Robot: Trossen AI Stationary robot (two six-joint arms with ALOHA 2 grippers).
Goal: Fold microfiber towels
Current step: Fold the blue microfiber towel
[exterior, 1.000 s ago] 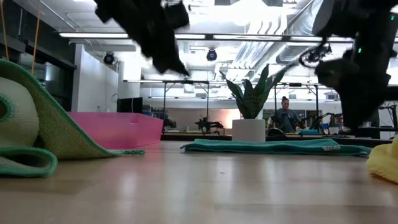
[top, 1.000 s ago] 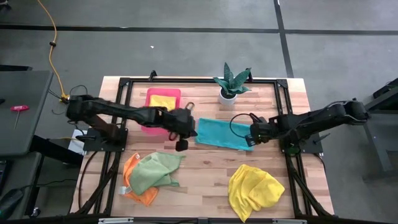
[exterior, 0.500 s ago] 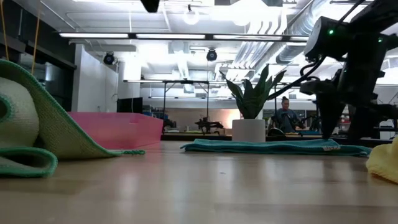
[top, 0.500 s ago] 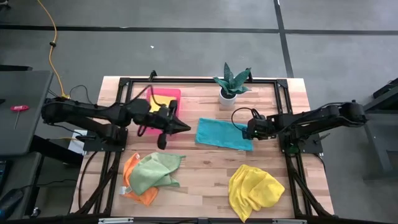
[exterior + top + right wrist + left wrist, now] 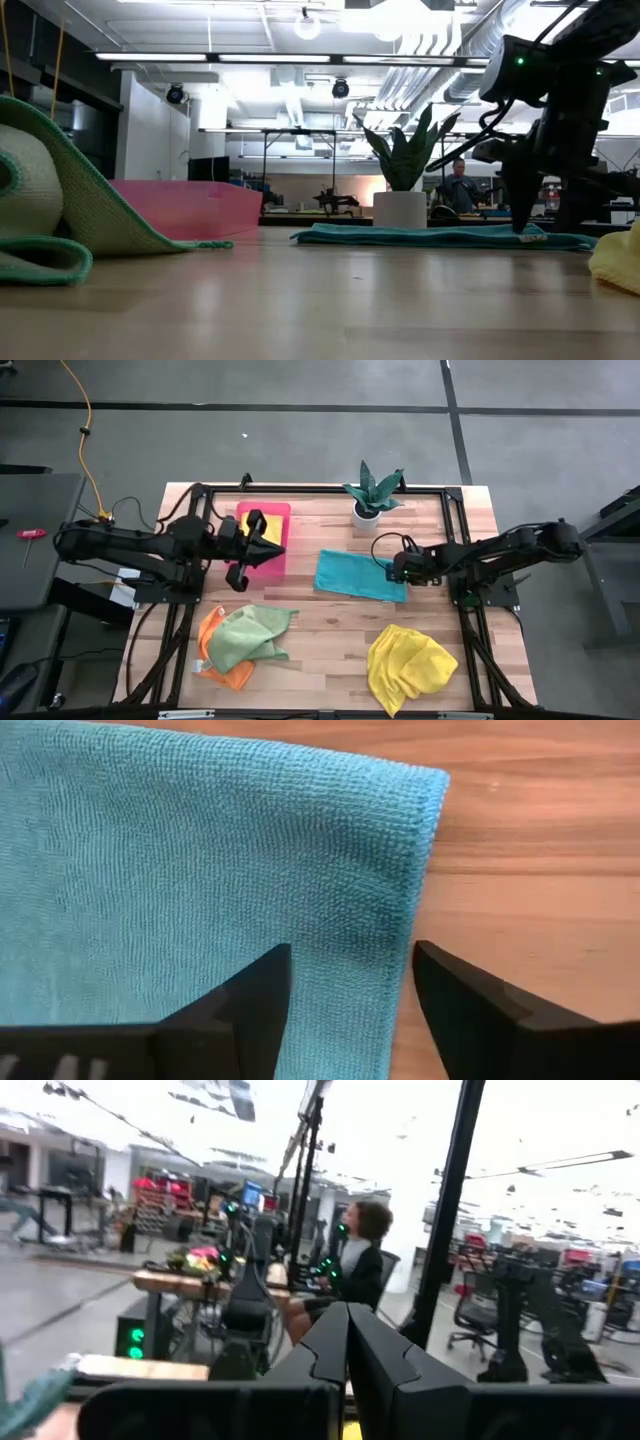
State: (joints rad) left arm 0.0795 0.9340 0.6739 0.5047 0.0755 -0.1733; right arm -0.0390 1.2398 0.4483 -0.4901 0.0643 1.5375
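Mid-task at the towel-folding table [image 5: 330,640]: one yellow towel [image 5: 262,522] already lies folded in the pink tray [image 5: 240,510] at about 11 o'clock, the only piece that looks put away. A teal towel [image 5: 360,574] lies flat as a neat rectangle at the table's centre, apparently folded but not yet stowed. The right claw [image 5: 394,570] hangs over that towel's 3 o'clock edge with its fingers [image 5: 250,995] spread apart, one over the cloth and one over bare wood past the hem, gripping nothing. The left claw [image 5: 240,550], fingers pressed together and empty, is raised above the tray's 3 o'clock rim, clear of the teal towel.

Three towels await attention. A light green towel [image 5: 245,637] lies crumpled on top of an orange towel [image 5: 215,660] at about 7 o'clock, and a second yellow towel [image 5: 408,662] sits in a loose heap at about 5 o'clock. A potted plant [image 5: 372,495] stands at 12 o'clock, out of the way. By this reckoning, well under half the job is done.
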